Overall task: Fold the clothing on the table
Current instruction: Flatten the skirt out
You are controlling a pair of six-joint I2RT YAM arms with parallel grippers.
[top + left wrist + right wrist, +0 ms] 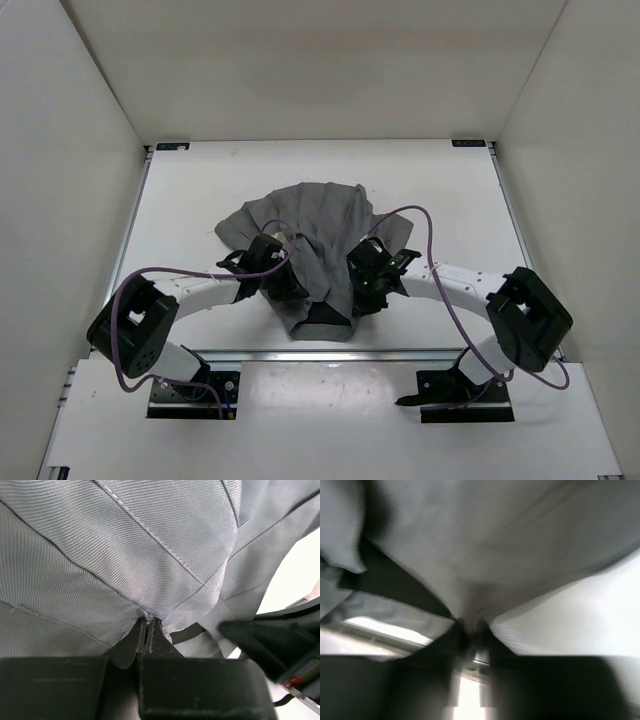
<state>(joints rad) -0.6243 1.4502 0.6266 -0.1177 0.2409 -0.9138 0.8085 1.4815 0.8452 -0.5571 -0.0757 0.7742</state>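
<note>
The left arm bends in from the left, forearm low over the table (pixel 450 190). The left gripper (pixel 148 628) is closed tight on a pinch of the clothing (pixel 312 215), which fans out ahead of it. The right arm mirrors this pose from the right. The right gripper (pixel 470 630) has grey cloth gathered at its narrowed jaws, but blur hides whether they clamp it.

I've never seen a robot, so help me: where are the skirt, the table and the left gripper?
skirt (pixel 320 210): top view, pleated grey fabric.
table (pixel 190 190): top view, bare white far-left surface.
left gripper (pixel 148 626): left wrist view, between its fingertips, pinching the skirt.
</note>
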